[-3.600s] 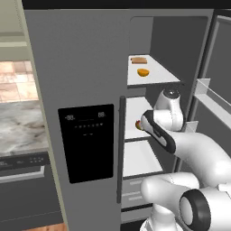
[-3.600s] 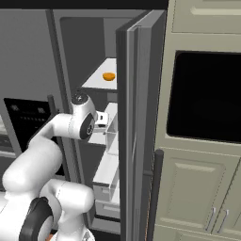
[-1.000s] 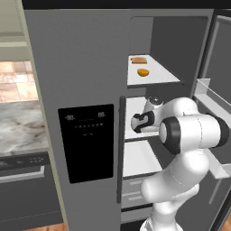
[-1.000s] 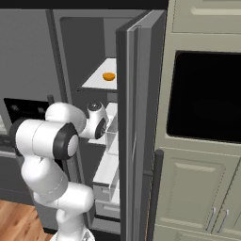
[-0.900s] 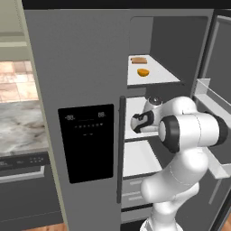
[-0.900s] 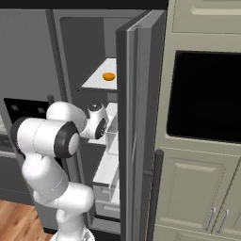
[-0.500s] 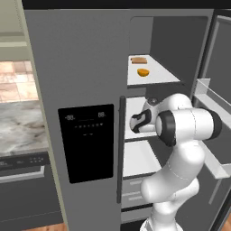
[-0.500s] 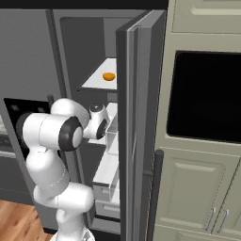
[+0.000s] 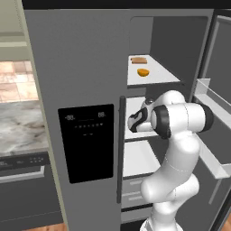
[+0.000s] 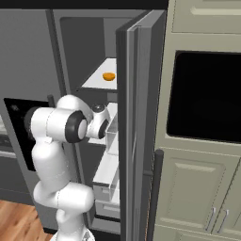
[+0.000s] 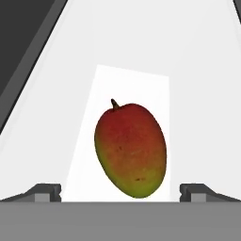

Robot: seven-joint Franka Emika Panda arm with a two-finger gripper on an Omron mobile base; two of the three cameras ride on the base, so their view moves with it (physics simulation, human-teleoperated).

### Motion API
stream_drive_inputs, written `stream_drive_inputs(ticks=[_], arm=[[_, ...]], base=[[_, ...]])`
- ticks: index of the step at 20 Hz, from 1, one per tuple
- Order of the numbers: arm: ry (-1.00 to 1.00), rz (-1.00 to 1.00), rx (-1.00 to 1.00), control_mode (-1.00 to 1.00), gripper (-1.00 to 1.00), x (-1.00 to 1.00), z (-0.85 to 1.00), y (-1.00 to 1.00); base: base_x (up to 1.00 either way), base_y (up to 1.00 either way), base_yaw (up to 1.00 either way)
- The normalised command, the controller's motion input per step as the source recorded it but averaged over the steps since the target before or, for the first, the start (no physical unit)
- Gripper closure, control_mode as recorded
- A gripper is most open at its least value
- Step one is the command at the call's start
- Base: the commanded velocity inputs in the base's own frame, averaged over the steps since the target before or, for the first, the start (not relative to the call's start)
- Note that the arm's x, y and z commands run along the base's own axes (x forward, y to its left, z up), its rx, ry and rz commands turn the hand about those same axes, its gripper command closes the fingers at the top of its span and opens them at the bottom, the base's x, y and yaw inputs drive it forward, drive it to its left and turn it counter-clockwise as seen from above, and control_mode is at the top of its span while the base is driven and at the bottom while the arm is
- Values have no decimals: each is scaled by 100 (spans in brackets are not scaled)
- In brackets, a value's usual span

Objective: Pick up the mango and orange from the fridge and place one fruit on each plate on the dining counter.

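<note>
The mango [image 11: 131, 150], oval and mottled red and green, lies on a white shelf of the fridge [image 9: 81, 67]. My gripper [image 11: 120, 191] is open right in front of it, one fingertip [image 11: 47, 191] on each side of its near end, without touching. In the left base view my hand [image 9: 136, 122] reaches over the middle shelf and hides the mango. The orange [image 9: 143, 72] sits on the shelf above, also seen as the orange [image 10: 108, 76] from the right side.
The fridge's right door [image 10: 136, 117] stands open close beside the arm, with door bins [image 9: 212, 135] on it. A brown item [image 9: 138, 60] lies behind the orange. A wall oven [image 10: 204, 99] is to the right, a stone counter [image 9: 18, 131] to the left.
The arm has folded up higher and closer to the fridge, bringing the hand in over the middle shelf at the mango. The gripper has stayed open.
</note>
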Motion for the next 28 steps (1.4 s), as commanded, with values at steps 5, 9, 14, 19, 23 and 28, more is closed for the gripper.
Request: stream_drive_inputs(ticks=[5, 9, 14, 19, 23, 28], arm=[[0, 0, 0, -100, -100, 24, -18, -2], [0, 0, 0, -100, -100, 22, -19, -3], [0, 0, 0, -100, -100, 21, -18, -3], [0, 0, 0, -100, 100, 4, -15, 0], [0, 0, 0, -100, 100, -12, -9, 0], [-15, 0, 1, -100, 100, -66, -2, 0]], base=[[0, 0, 0], [0, 0, 0], [0, 0, 0], [0, 0, 0], [0, 0, 0], [0, 0, 0]])
